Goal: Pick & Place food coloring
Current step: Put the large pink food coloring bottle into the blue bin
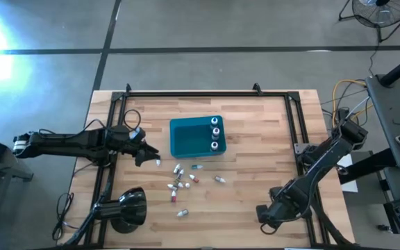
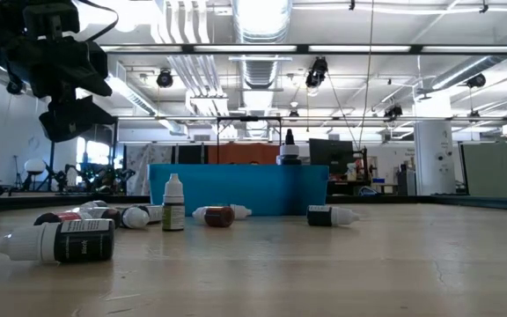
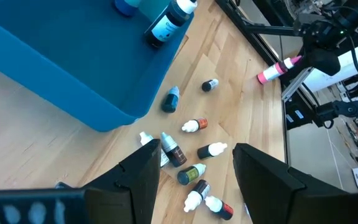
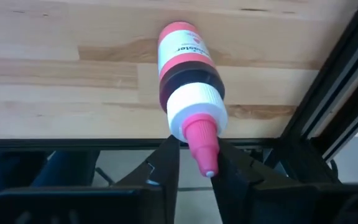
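- The right tool (image 4: pixel 194 163) sits at the surface's (image 1: pixel 255 146) 5 o'clock corner, near the black frame rail (image 1: pixel 304 146). Its jaws are part open around the pink nozzle of a red-bodied bottle (image 4: pixel 190 87) with a white ribbed collar.
- That bottle is upright, its body pointing away from the tool; whether it is lifted clear I cannot tell.
- The left tool (image 3: pixel 194 171) hangs at 9 o'clock of the bin (image 1: pixel 186 142), jaws spread wide and holding nothing, above the scattered vials (image 1: pixel 182 182).
- Step in hand, as I judge it: the right tool is about to grip one bottle; carrying it to the bin comes next.
- That move calls for a lift, a long carry toward 11 o'clock, and a release over the bin. The nozzle is a slim, smooth taper, so the bottle may swing or slip.
- The vials lie at 6 o'clock of the bin, mostly on their sides. They are small plastic cylinders with pale pointed caps and printed labels.
- Three capped bottles (image 1: pixel 215 133) stand in a row along the bin's 3 o'clock wall.
- The bin is a teal rectangular tub with smooth plastic walls; the surface is pale, matte wood.
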